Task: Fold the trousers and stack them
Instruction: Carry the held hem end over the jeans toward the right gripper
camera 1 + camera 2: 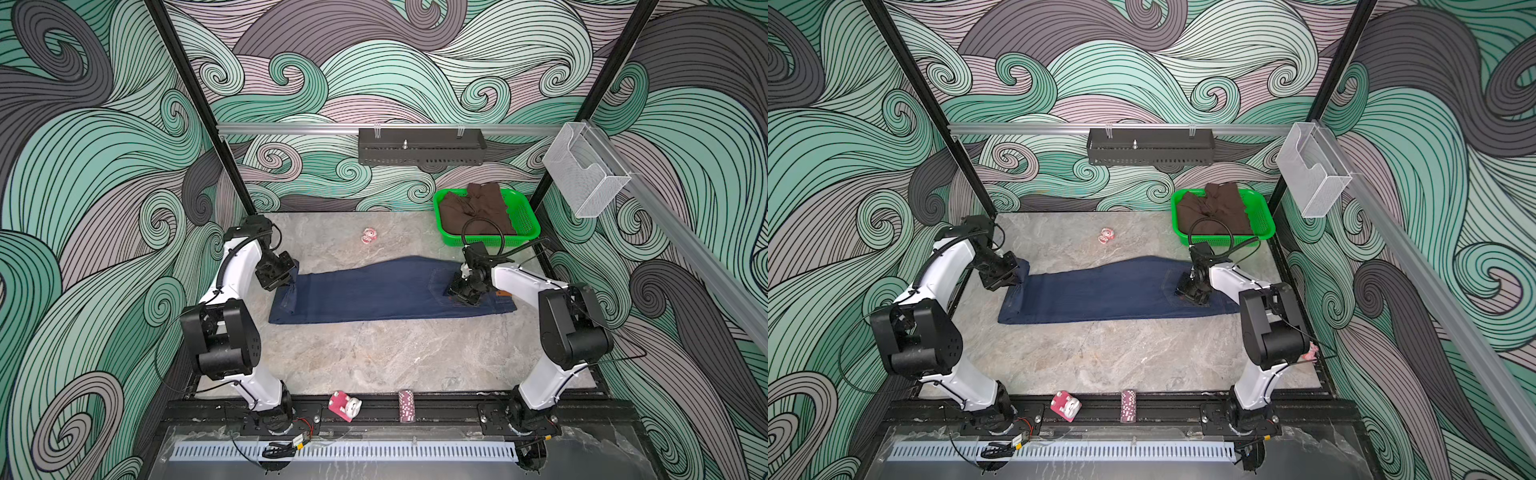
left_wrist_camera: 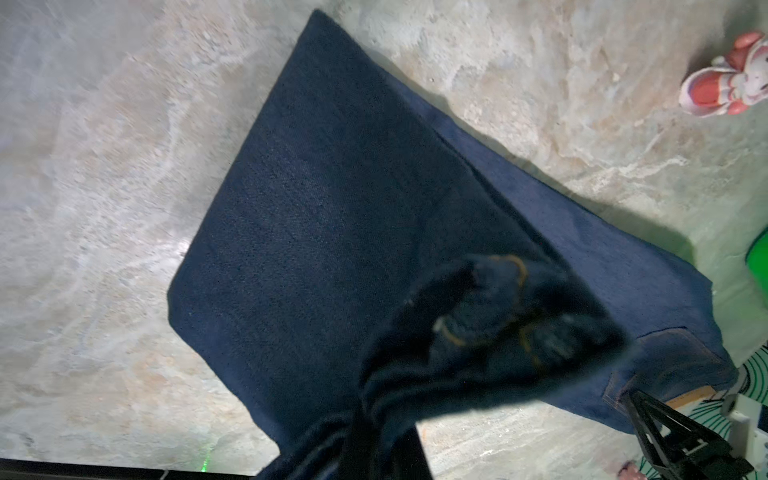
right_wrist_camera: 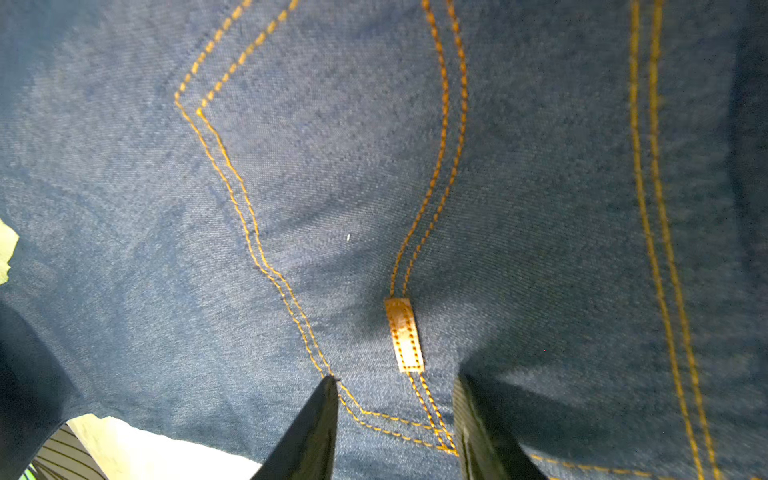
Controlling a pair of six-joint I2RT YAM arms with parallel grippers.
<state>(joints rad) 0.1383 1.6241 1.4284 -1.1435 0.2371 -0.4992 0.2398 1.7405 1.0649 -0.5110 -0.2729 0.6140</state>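
Finding: long dark navy denim trousers (image 1: 374,291) flat across grey marbled tabletop (image 1: 374,361), waistband toward right arm. Left gripper (image 1: 289,280) clamped tight on raised leg hem. Right gripper (image 3: 394,380) half-spread, holding nothing, tips pinning back pocket. Advice: carry hem low, straight toward waistband, edges aligned.

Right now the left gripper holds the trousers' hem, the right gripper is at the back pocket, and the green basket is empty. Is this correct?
No: the green basket holds a brown garment, as both top views show. On the trousers, left gripper and right gripper are as you say.
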